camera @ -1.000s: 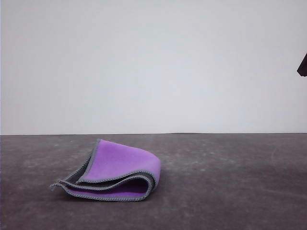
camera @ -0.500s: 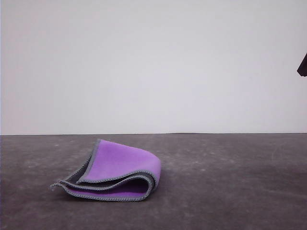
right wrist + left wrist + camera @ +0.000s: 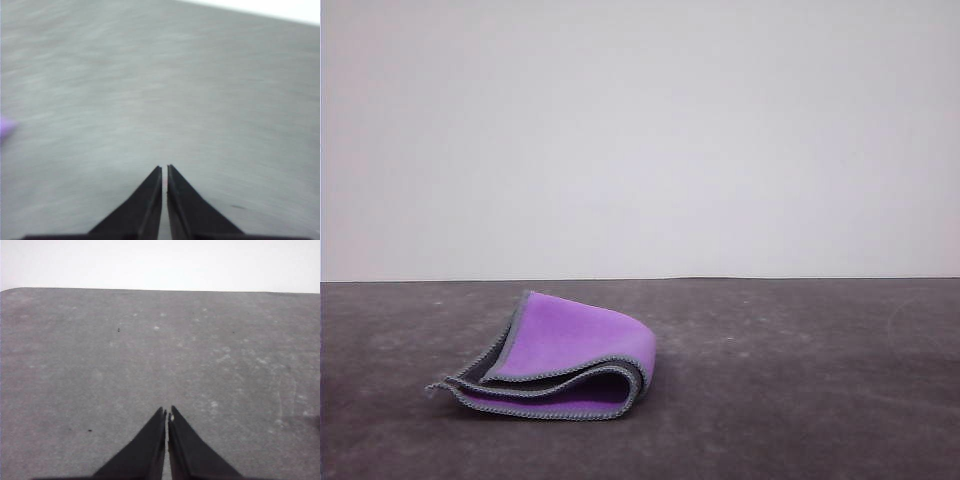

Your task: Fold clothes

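The clothes (image 3: 560, 358) are one small cloth lying folded over on the dark grey table (image 3: 800, 380), left of the middle in the front view. Its bright purple face shows on top, with dark grey layers and a zigzag-stitched edge at the front. A sliver of purple from the clothes (image 3: 5, 127) shows at the edge of the blurred right wrist view. My left gripper (image 3: 167, 413) is shut over bare table, nothing between its fingers. The right gripper (image 3: 164, 169) is also shut, above bare table and apart from the cloth.
A plain white wall (image 3: 640, 130) stands behind the table's far edge. The far edge of the table (image 3: 150, 290) runs across the left wrist view.
The dark piece of the right arm at the right edge of the front view has left the picture. The cloth has not moved.
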You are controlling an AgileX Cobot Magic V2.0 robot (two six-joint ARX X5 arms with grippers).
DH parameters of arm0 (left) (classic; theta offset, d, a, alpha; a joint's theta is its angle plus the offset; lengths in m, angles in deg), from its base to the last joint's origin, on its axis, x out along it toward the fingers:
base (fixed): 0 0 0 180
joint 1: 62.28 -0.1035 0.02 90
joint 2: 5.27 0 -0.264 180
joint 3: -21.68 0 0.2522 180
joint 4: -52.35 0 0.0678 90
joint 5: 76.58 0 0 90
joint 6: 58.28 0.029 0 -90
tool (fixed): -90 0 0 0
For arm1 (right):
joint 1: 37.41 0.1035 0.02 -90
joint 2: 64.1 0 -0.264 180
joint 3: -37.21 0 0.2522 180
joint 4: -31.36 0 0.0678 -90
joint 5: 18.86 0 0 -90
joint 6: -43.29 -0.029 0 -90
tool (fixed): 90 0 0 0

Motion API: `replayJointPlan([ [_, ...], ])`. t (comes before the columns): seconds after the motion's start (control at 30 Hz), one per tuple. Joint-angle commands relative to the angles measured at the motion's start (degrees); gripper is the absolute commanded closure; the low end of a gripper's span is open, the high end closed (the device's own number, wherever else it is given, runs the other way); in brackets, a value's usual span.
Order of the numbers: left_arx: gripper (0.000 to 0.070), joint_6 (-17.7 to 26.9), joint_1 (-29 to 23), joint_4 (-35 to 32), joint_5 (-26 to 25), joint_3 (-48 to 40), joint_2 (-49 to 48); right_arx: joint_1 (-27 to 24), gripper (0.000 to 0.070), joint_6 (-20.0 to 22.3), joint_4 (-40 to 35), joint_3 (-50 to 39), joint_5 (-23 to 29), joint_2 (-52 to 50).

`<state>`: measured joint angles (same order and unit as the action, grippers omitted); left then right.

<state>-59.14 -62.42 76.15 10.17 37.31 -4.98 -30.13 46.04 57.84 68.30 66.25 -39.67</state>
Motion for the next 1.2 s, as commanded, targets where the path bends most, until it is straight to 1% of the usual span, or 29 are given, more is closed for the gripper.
replayJointPlan([
  [0.0, 0.0700, 0.00, -0.07, -0.90, 0.09, -1.16, -0.11, -1.15, 0.0685, -2.06, -2.92, -2.82, 1.92, -3.36],
  [0.07, 0.0700, 0.00, -0.07, -0.90, 0.09, -1.16, -0.11, -2.60, 0.0685, -3.96, -4.29, -6.42, 4.27, -7.62],
  [0.13, 0.0700, 0.00, -0.07, -0.90, 0.09, -1.16, -0.11, -3.55, 0.0685, -4.96, -4.52, -9.23, 5.32, -11.59],
  [0.37, 0.0700, 0.00, -0.07, -0.90, 0.09, -1.16, -0.11, -5.50, 0.0685, -5.61, -5.02, -16.04, 5.38, -21.85],
  [0.43, 0.0700, 0.00, -0.07, -0.88, 0.09, -1.16, -0.11, -6.06, 0.0685, -5.90, -3.66, -16.64, 5.40, -23.87],
  [0.6, 0.0700, 0.00, -0.07, -0.92, 0.09, -1.16, -0.11, -7.35, 0.0685, -6.01, -3.65, -16.64, 5.36, -24.23],
  [1.17, 0.0700, 0.00, -0.07, -0.92, 0.09, -1.16, -0.11, -7.36, 0.0685, -6.17, -3.70, -16.64, 5.36, -24.23],
])
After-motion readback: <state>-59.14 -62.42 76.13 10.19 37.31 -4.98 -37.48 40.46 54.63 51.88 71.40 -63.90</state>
